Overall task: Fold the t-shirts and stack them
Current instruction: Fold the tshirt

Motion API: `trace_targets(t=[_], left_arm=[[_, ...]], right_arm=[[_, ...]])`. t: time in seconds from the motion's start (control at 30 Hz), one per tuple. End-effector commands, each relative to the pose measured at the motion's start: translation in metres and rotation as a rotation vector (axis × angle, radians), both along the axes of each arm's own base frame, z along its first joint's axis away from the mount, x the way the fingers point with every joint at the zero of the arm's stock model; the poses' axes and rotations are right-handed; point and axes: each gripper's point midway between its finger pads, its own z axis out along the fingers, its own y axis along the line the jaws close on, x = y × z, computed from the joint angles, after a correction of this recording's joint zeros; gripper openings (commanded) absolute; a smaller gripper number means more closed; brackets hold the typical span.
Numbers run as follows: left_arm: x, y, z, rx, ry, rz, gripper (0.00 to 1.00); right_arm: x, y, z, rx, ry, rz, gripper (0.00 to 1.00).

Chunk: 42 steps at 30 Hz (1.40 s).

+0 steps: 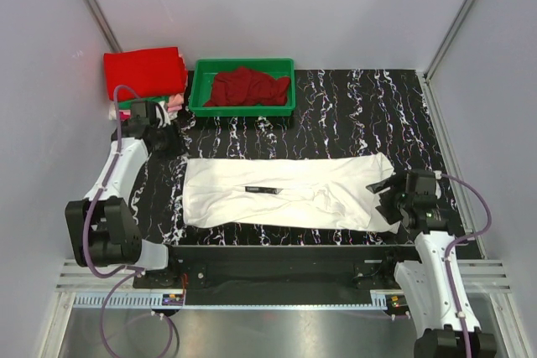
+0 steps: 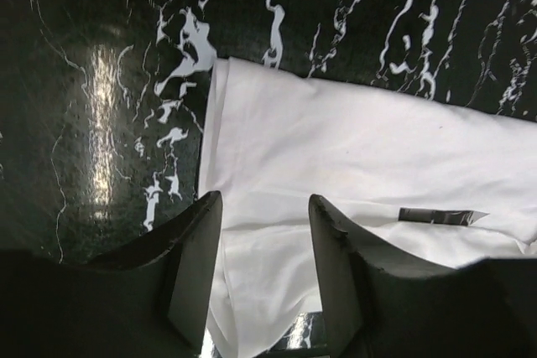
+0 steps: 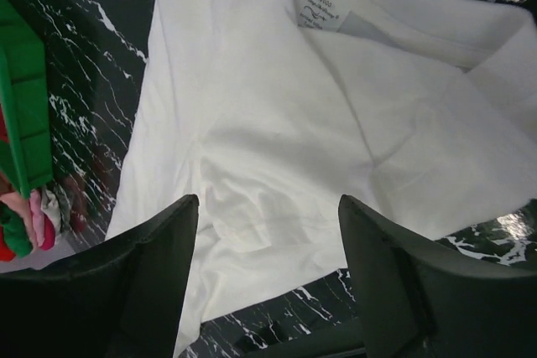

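Top view, clock faces read from above. Table [image 1: 352, 106]: black, marbled. White shirt [image 1: 285, 194]: lies flat at centre as a narrow band, long axis from 9 to 3 o'clock. The neck probably points to 3 and the hem to 9. Tray [image 1: 243, 111]: at 12, holding a crumpled red shirt [image 1: 247, 88]. Stack [image 1: 144, 73]: folded shirts at 10 o'clock, red on top.

Left gripper [image 2: 264, 203]: fingers apart and empty, beside the band's 9 o'clock end. Right gripper [image 3: 268, 207]: fingers apart and empty, over the 3 o'clock end. Label [image 3: 323, 7]: on the dark strip. Dark strip [image 1: 264, 189]: small mark near the band's middle.

The step in hand looks like the crosswise fold. Pinch every layer at one end, lift low, carry it along the long axis, and align the edges before letting go.
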Motion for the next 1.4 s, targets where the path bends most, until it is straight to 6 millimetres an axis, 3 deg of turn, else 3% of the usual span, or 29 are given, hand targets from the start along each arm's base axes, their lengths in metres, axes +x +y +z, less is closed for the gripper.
trace_targets(t=[0.0,0.13,0.17,0.2,0.37,0.4,0.43,0.5,0.57,0.6,0.63,0.7,0.73,0.77,0.8,0.87,0.9,0.93,0.97,1.0,1.03,1.07,1.1,1.13,1.17,1.2,1.23,1.27,1.37], left_arm=[[0.027,-0.013,0.030,0.033,-0.131,-0.051,0.50],[0.033,-0.041,0.006,0.084,-0.065,-0.147,0.50],[0.033,-0.045,-0.009,0.090,-0.019,-0.159,0.50],[0.034,-0.054,-0.016,0.084,-0.002,-0.177,0.50],[0.027,-0.064,-0.075,0.117,0.202,-0.211,0.49],[0.021,-0.067,-0.082,0.124,0.239,-0.225,0.48],[0.019,-0.068,-0.087,0.127,0.260,-0.232,0.47],[0.011,-0.070,-0.097,0.144,0.299,-0.245,0.47],[0.001,-0.072,-0.104,0.143,0.332,-0.255,0.47],[-0.004,-0.076,-0.105,0.136,0.349,-0.262,0.47],[-0.010,-0.080,-0.108,0.129,0.363,-0.272,0.47],[-0.028,-0.096,-0.110,0.094,0.388,-0.300,0.46],[-0.033,-0.103,-0.104,0.070,0.374,-0.308,0.46],[-0.052,-0.116,-0.107,0.038,0.399,-0.339,0.46],[-0.055,-0.127,-0.106,0.005,0.385,-0.333,0.46],[-0.075,-0.153,-0.098,-0.077,0.383,-0.382,0.46],[-0.086,-0.162,-0.103,-0.115,0.397,-0.369,0.46],[-0.097,-0.175,-0.100,-0.171,0.401,-0.389,0.46],[-0.110,-0.189,-0.101,-0.191,0.409,-0.425,0.46],[-0.119,-0.201,-0.104,-0.229,0.417,-0.414,0.45],[-0.128,-0.214,-0.102,-0.275,0.431,-0.437,0.45],[-0.137,-0.238,-0.099,-0.319,0.421,-0.461,0.45],[-0.145,-0.251,-0.098,-0.351,0.429,-0.483,0.45],[-0.154,-0.262,-0.098,-0.386,0.452,-0.503,0.44],[-0.166,-0.275,-0.096,-0.399,0.462,-0.535,0.44],[-0.165,-0.289,-0.092,-0.440,0.448,-0.528,0.44],[-0.165,-0.298,-0.087,-0.456,0.443,-0.538,0.44],[-0.170,-0.305,-0.085,-0.457,0.446,-0.553,0.44],[-0.161,-0.314,-0.070,-0.410,0.395,-0.580,0.43]], right_arm=[[0.009,0.024,-0.017,0.118,0.002,0.075,0.74],[0.018,0.041,-0.041,0.146,0.080,0.163,0.73],[0.023,0.039,-0.045,0.122,0.102,0.165,0.74],[0.021,0.044,-0.059,0.109,0.182,0.192,0.75],[0.056,0.029,-0.073,0.001,0.284,0.177,0.78],[0.055,0.024,-0.087,-0.017,0.361,0.167,0.78],[0.074,0.017,-0.081,-0.049,0.347,0.149,0.78],[0.088,0.010,-0.095,-0.046,0.387,0.123,0.78],[0.119,-0.002,-0.091,-0.022,0.353,0.079,0.77],[0.127,-0.010,-0.105,-0.010,0.388,0.058,0.76],[0.157,-0.016,-0.093,-0.020,0.343,0.054,0.76],[0.172,-0.023,-0.108,-0.024,0.400,0.050,0.76],[0.203,-0.030,-0.093,-0.049,0.345,0.045,0.76],[0.208,-0.032,-0.106,-0.053,0.385,0.045,0.75],[0.220,-0.033,-0.104,-0.058,0.375,0.044,0.75],[0.267,-0.034,-0.084,-0.061,0.272,0.066,0.75],[0.277,-0.033,-0.096,-0.056,0.278,0.086,0.75],[0.307,-0.033,-0.079,-0.057,0.208,0.106,0.75],[0.317,-0.031,-0.099,-0.046,0.220,0.131,0.75],[0.330,-0.029,-0.102,-0.051,0.203,0.173,0.75],[0.362,-0.026,-0.079,-0.048,0.112,0.213,0.75],[0.366,-0.023,-0.107,-0.037,0.154,0.243,0.75],[0.377,-0.022,-0.110,-0.037,0.139,0.266,0.75],[0.404,-0.022,-0.088,-0.058,0.057,0.299,0.75],[0.402,-0.022,-0.116,-0.048,0.109,0.310,0.75],[0.411,-0.022,-0.115,-0.054,0.089,0.318,0.75],[0.433,-0.021,-0.092,-0.062,0.008,0.333,0.75],[0.440,-0.019,-0.105,-0.051,-0.002,0.341,0.75],[0.467,-0.016,-0.081,-0.041,-0.121,0.340,0.78]])
